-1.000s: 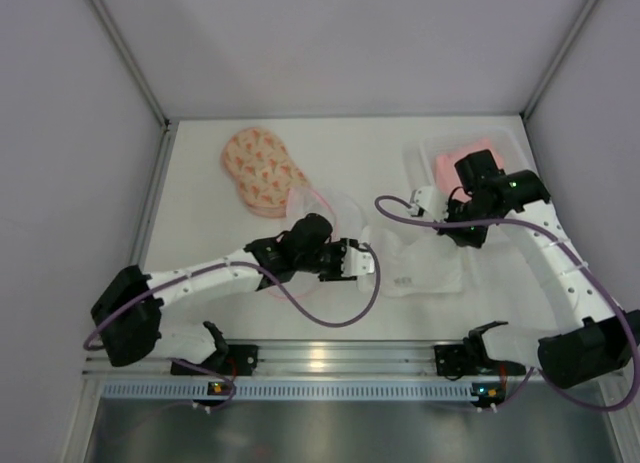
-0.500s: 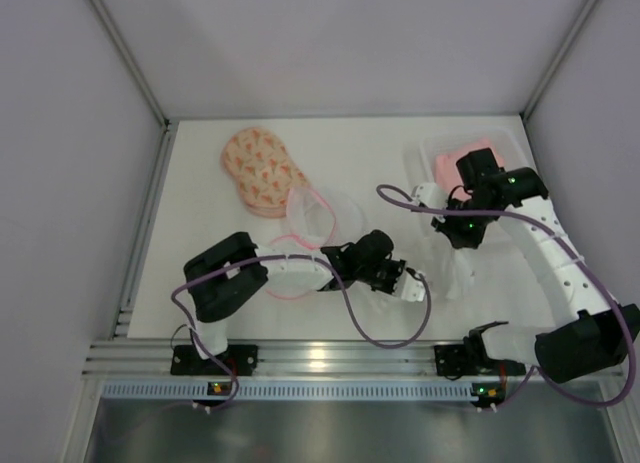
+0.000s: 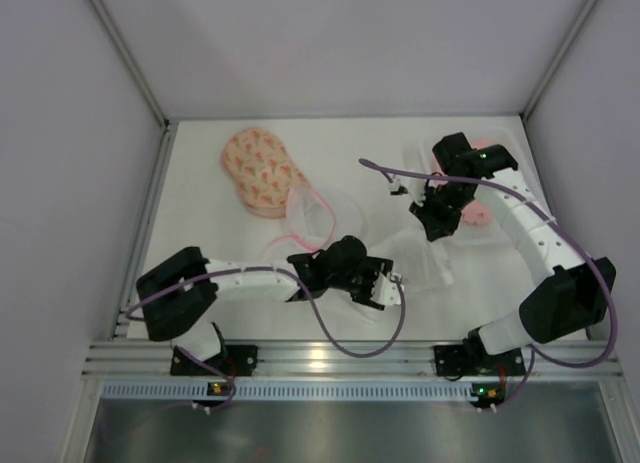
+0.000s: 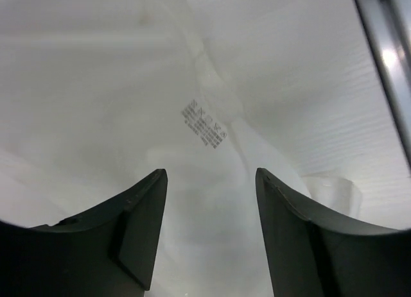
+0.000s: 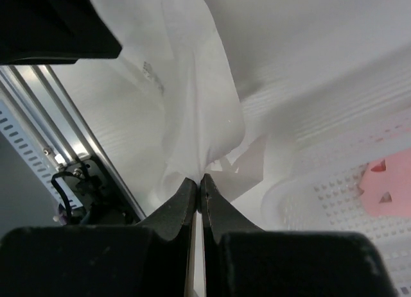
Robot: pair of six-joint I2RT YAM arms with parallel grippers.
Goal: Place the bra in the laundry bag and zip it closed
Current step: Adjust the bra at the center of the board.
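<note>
On the white counter (image 3: 200, 218), clearing seems underway: right pincer (image 5: 200, 180) clamped on the plastic wrapper (image 4: 205, 127), left pincer (image 4: 210, 175) apart; the bra (image 5: 393, 181) needs grabbing next.

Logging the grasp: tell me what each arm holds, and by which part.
Right jaws are shut on the thin white bag, pinching its crumpled edge. Left jaws stand open over it, holding nothing.

The worktop (image 3: 200, 223) carries two tools, one left tool (image 4: 210, 175) and one right tool (image 5: 200, 179), plus one printed laundry bag (image 3: 262, 170), one round mesh pouch (image 3: 322, 218), one plastic wrapper (image 3: 430, 263), one tray (image 5: 321, 201) and one bra (image 5: 388, 181).
</note>
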